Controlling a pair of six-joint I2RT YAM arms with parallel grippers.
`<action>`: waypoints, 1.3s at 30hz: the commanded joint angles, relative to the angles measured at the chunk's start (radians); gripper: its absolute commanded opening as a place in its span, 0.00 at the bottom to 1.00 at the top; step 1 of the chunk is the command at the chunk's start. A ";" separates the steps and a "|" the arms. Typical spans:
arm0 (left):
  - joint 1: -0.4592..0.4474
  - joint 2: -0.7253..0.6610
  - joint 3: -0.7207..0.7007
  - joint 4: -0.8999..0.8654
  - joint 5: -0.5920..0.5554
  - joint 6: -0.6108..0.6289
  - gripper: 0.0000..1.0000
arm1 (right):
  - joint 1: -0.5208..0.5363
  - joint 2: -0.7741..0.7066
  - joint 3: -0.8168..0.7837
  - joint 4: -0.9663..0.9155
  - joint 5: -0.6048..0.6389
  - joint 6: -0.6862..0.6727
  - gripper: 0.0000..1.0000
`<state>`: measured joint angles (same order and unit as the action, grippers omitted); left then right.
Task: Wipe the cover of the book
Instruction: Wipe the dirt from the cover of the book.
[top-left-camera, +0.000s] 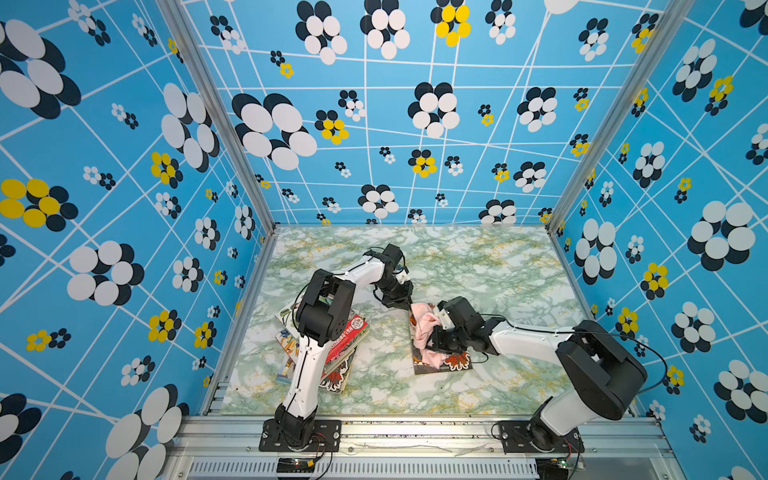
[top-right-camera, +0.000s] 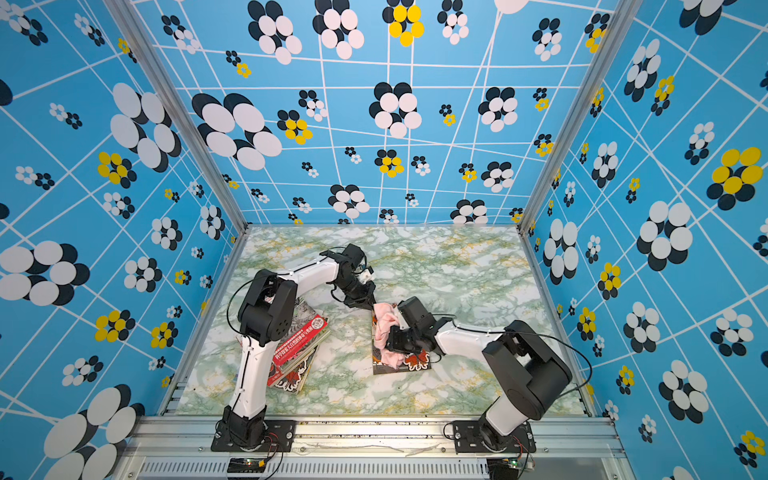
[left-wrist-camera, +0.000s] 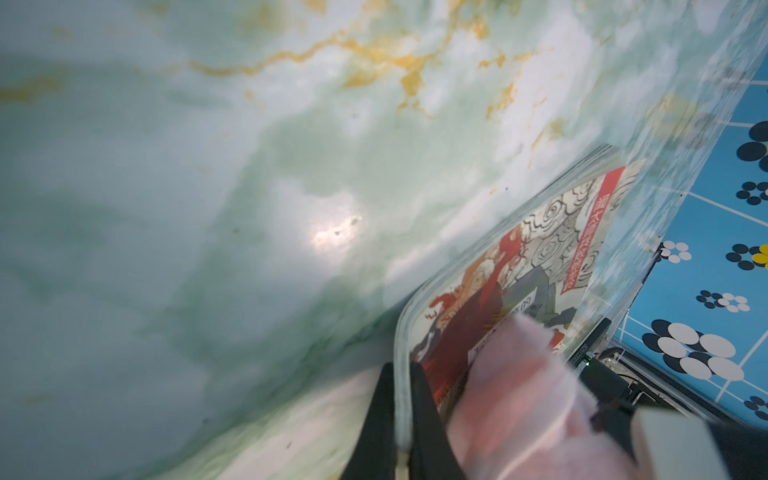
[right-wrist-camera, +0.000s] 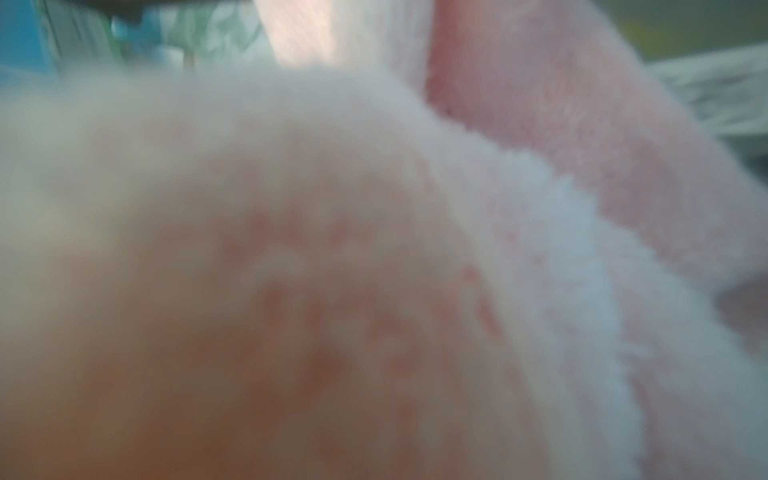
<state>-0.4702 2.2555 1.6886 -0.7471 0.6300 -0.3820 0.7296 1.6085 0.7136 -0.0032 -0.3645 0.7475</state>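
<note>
Right gripper (top-left-camera: 436, 334) is clamped on the pink cloth (top-left-camera: 424, 326), pressing it onto the book (top-left-camera: 451, 365) mid-table. Your left gripper (top-left-camera: 409, 306) pinches the book's far corner. Wiping's underway; front strip looks undone.

In both top views the cell was seen from high above and in front of the book (top-left-camera: 440, 368), tilted down toward the back wall (top-left-camera: 415, 124); nearly one field was shared, the book (top-right-camera: 399, 369) merely shifted sideways. The left wrist view was set very close at a corner of the book (left-wrist-camera: 519, 270), aimed along its cover over the marble table (left-wrist-camera: 166, 208). The right wrist view was pressed against the pink cloth (right-wrist-camera: 374, 249) on the book and filled with blur.
</note>
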 joint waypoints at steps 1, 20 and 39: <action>0.012 0.002 0.004 0.005 -0.015 -0.010 0.00 | 0.097 0.093 0.005 -0.107 -0.047 0.029 0.00; 0.022 -0.009 0.004 0.006 -0.018 -0.014 0.00 | 0.108 0.006 -0.029 -0.221 0.049 0.011 0.00; 0.024 -0.019 0.003 0.011 -0.011 -0.018 0.00 | 0.071 -0.160 -0.155 -0.310 0.147 0.043 0.00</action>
<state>-0.4599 2.2555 1.6886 -0.7361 0.6395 -0.4007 0.7227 1.3590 0.5529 -0.1829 -0.2691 0.7628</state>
